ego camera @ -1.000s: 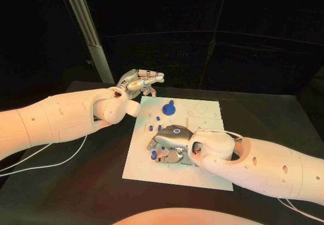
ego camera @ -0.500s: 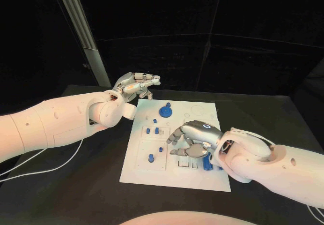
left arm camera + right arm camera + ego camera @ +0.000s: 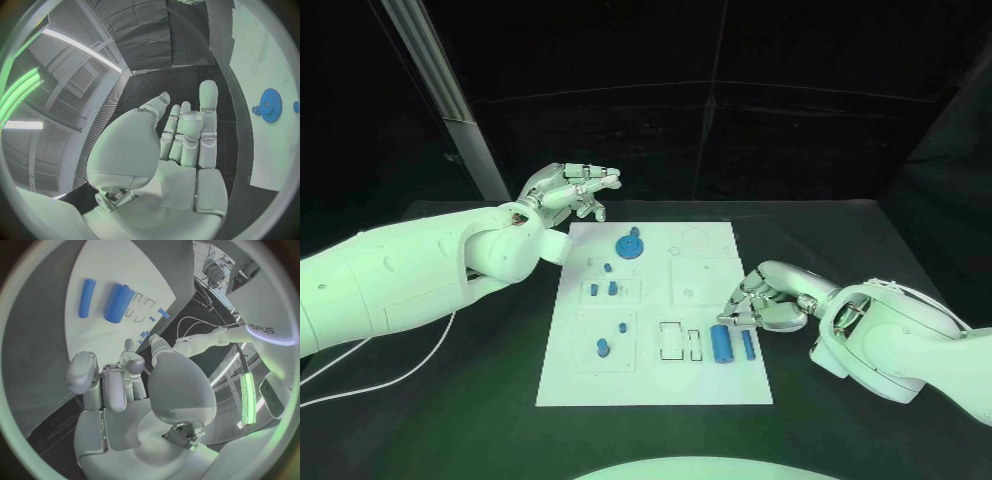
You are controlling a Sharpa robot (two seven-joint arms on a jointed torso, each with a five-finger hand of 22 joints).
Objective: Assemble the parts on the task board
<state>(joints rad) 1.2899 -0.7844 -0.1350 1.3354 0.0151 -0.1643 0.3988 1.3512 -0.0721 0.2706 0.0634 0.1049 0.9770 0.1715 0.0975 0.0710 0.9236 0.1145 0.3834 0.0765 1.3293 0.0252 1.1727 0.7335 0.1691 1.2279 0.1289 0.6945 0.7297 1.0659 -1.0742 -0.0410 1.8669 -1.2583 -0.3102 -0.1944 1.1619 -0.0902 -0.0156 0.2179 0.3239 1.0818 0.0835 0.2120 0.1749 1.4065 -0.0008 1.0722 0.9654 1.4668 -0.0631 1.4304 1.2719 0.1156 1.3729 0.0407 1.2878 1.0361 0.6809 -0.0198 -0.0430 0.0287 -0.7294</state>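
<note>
Task board (image 3: 653,385) lies flat in the middle of the black desk (image 3: 473,420). Parts on it: a blue gear (image 3: 632,244) near the far edge, small blue pegs (image 3: 604,288) left of centre, one more small blue piece (image 3: 603,348) lower left, and two blue cylinders lying side by side near the right edge, a thick cylinder (image 3: 721,344) and a thin cylinder (image 3: 747,345), just apart from each other. Right hand (image 3: 769,300) sits over the board's right edge, just beyond the cylinders; fingers curled inward, nothing visible in them, so judged clenched on nothing. Left hand (image 3: 570,189) is raised off the far-left corner of the board, well apart from any part; wrist view shows fingers extended side by side and the palm bare, so released. Handling judgement: parts look like rigid plastic, light, smooth; the cylinders will likely roll if nudged sideways. Best hold for the thick cylinder is probably a pinch across its round body near mid-length, lifting straight up. The gear is thin and flat, so take it by the raised hub or opposite rim edges.
</note>
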